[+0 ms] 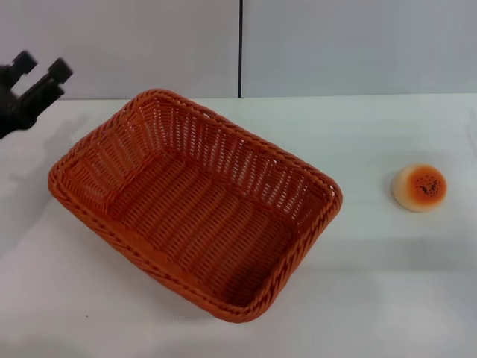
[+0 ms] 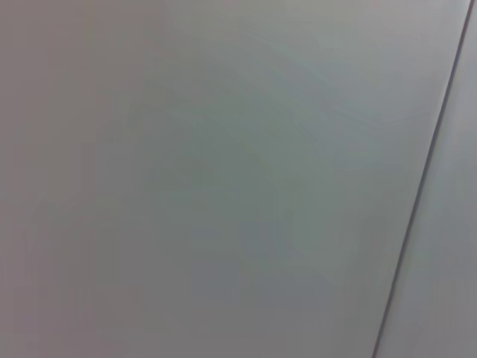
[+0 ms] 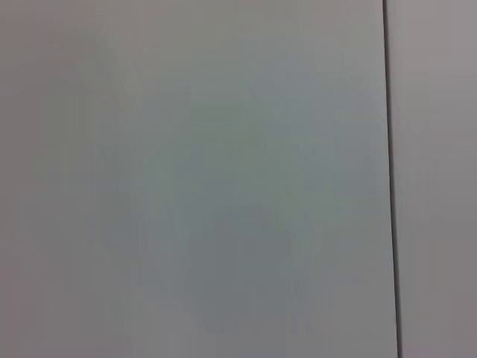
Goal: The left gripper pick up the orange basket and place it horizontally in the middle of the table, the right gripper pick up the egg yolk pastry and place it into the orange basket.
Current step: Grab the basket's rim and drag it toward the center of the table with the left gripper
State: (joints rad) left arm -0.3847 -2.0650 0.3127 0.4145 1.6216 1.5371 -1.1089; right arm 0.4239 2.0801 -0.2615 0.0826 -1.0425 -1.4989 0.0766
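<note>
Head view: orange basket (image 1: pixel 195 203) resting on the table (image 1: pixel 387 291), left of centre, set at a slant with its long axis running from far left to near right. Open side up, interior bare, woven floor visible. Near corner close to the table's front edge; far corner close to the wall (image 1: pixel 335 45).

Egg yolk pastry (image 1: pixel 419 187) lying on the table to the right, well apart from the basket, browned seeded top tilted toward the camera. Untouched by any gripper.

Left gripper (image 1: pixel 41 71) at the far left edge, raised above the table beside the basket's far left corner, clear of the rim. Two black fingers (image 1: pixel 56 72) spread with a visible gap, holding nothing. Faint shadow of the arm cast on the table beneath it.

Right gripper not in view from the head camera.

Left wrist view: only the plain grey wall (image 2: pixel 223 179) with a dark seam (image 2: pixel 421 194) running slantwise. No fingers seen.

Right wrist view: the same grey wall (image 3: pixel 194 179) and a near-vertical dark seam (image 3: pixel 390 179). State of the right fingers: cannot tell.
</note>
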